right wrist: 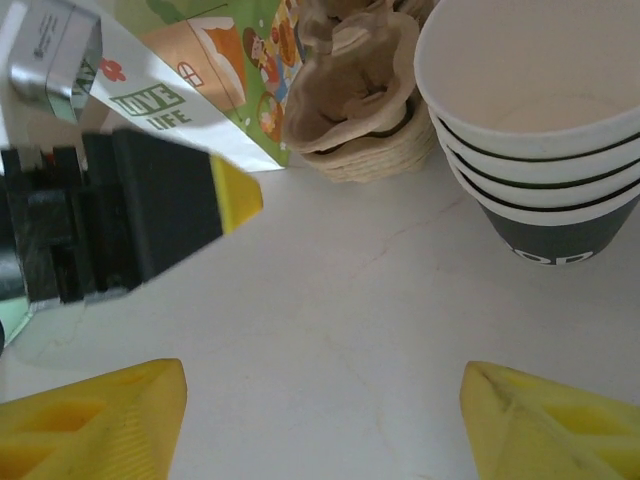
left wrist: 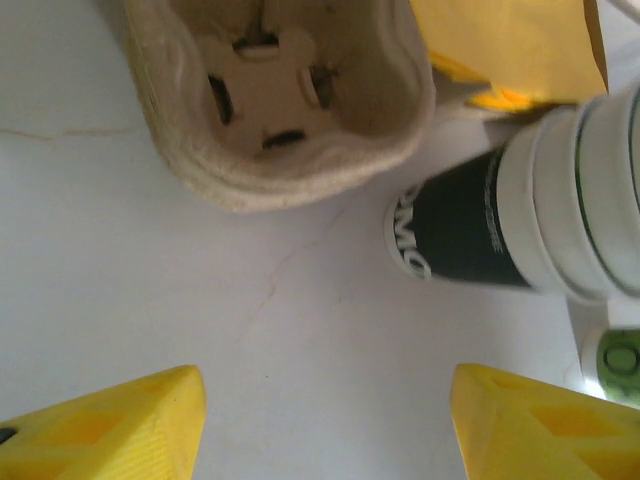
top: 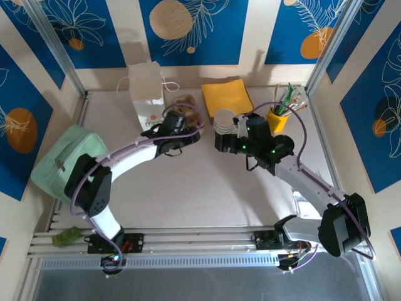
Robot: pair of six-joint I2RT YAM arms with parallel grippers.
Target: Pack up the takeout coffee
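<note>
we are at the reach-in step: nothing is picked up yet and nothing is packed. the takeout coffee cups (top: 223,119), a nested stack with white rims and dark green sides and no lid on the top one, stand upright toward the far edge of the counter (top: 207,188), a little right of its middle and just in front of a yellow paper sheet (top: 227,95). the brown cup carrier (left wrist: 280,90) sits just to the left of the stack, and the white paper bag (top: 147,84) stands against the far edge, left of the middle. the left gripper (left wrist: 328,420) is well above the counter, facing the carrier with the stack off to its right; its yellow fingers stand well apart with only bare counter between them. the right gripper (right wrist: 325,420) faces the stack from the near side, its fingers also spread wide and holding nothing, with the cups ahead and to its right. we judge that the next move calls for one gripper to line up square on the stack and close around the top cup's wall without crushing it, while the cups below risk lifting with it, so the other gripper may need to steady them before the cup goes to the carrier or bag.
</note>
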